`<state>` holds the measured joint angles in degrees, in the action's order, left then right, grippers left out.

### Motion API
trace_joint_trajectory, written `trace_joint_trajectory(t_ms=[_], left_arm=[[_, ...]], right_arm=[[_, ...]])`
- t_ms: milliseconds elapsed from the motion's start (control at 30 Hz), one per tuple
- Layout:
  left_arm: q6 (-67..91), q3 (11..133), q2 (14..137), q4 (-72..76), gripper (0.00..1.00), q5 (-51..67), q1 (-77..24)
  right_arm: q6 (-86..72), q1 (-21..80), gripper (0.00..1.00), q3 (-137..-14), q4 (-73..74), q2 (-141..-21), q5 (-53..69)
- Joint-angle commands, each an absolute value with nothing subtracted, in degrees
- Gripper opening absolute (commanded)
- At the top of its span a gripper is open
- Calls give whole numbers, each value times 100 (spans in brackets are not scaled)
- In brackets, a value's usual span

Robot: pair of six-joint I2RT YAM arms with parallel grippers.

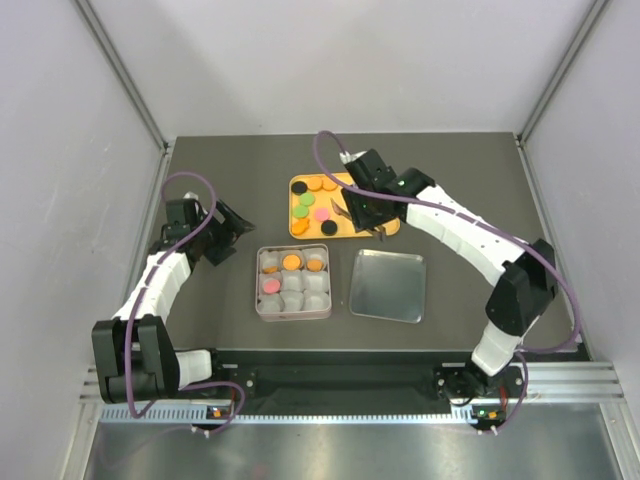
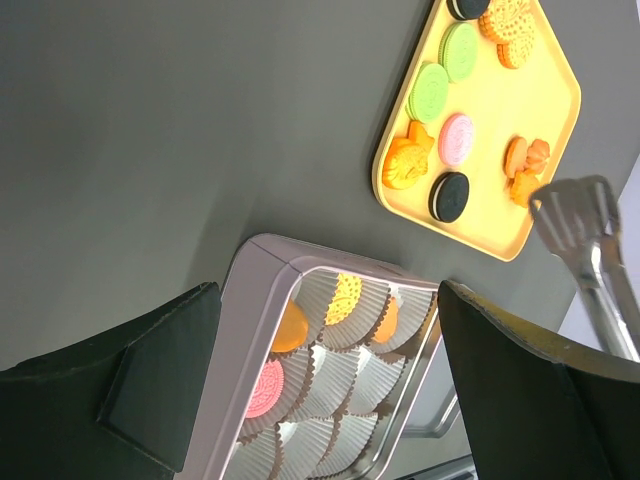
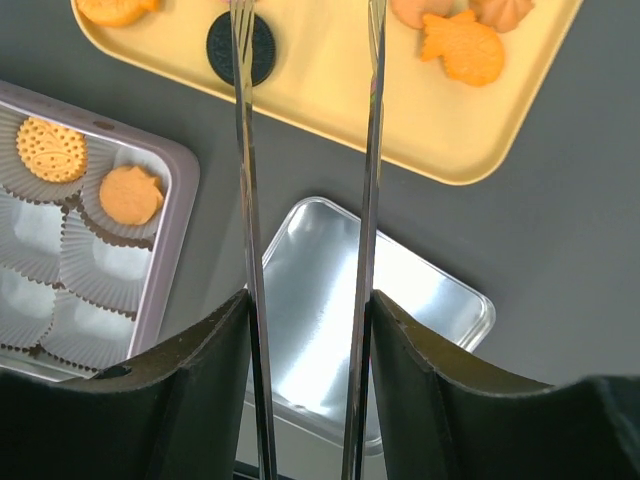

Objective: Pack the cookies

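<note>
Several cookies lie on a yellow tray [image 1: 345, 190]: orange, green, pink and black [image 1: 329, 228] ones. Several more sit in white paper cups in the square tin [image 1: 262, 300], orange ones [image 1: 291, 262] and a pink one [image 1: 270, 286]. My right gripper [image 1: 362, 212] is over the tray, part open around the arms of metal tongs [image 3: 243, 150]. The tongs stand open, one arm across a black cookie [image 3: 262, 50]; their tips leave the right wrist view. My left gripper [image 1: 243, 232] is open and empty, just left of the tin [image 2: 250, 320].
The tin's silver lid [image 1: 387, 285] lies flat to the right of the tin, below the tray. Grey walls close in the table on the left, right and back.
</note>
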<state>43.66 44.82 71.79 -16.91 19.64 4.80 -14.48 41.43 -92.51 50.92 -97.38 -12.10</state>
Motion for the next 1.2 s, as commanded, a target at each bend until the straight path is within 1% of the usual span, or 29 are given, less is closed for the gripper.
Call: trace_joint_trajectory(t_ms=[0,467,1167], left_arm=[[4403,4438,7198,-1433,94,2030,519],[4412,4412,7233,-1406,94,2057,519],[4421,4403,7233,-1406,94,2100,519]], right_arm=[[-1345,4175,48,-9369,4711,-9896,-967],[-1380,4482,49,-9457,4632,-10362,-897],[-1336,4597,49,-9422,4676,-10608,-958]])
